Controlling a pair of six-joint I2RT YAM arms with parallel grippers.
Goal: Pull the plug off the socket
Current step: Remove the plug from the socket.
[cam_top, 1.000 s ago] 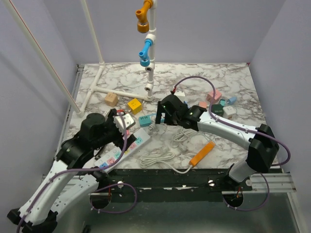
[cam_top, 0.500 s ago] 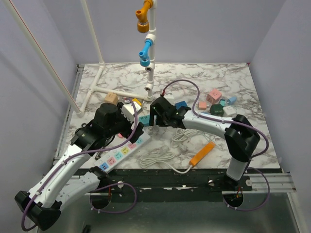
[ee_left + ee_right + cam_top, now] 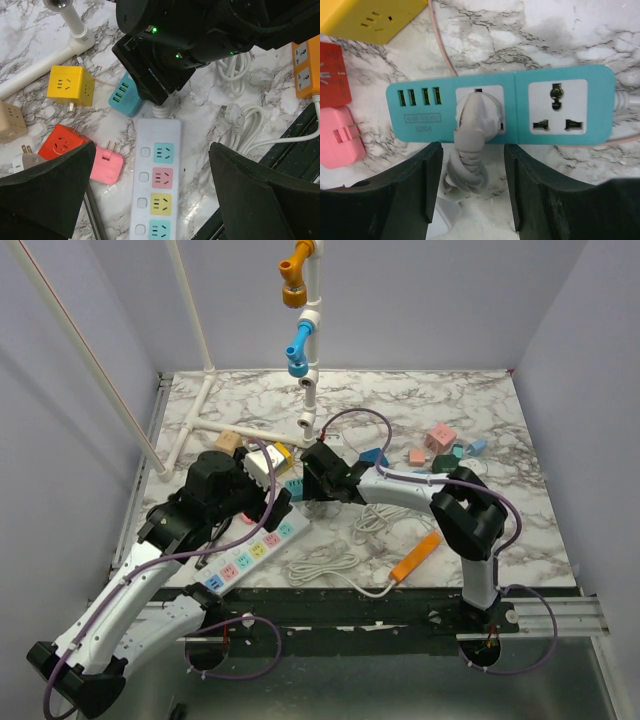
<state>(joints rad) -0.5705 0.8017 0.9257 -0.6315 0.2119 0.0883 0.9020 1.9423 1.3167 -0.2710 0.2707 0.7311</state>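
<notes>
The white plug (image 3: 476,116) sits in the teal socket (image 3: 560,107), its cable (image 3: 465,182) running toward 6 o'clock. The right gripper (image 3: 473,155) stands half open astride that cable, gripping nothing. The left gripper (image 3: 152,150), wide open and empty, hovers over the white power strip (image 3: 156,200).

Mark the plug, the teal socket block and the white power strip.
plug (image 3: 477,112): right wrist view, its round head.
teal socket block (image 3: 516,107): right wrist view, face between outlets.
white power strip (image 3: 153,165): left wrist view, casing beside outlets.

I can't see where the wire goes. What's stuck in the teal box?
A white plug sits in the teal box, beside its USB ports. Its prongs are hidden inside.
</notes>
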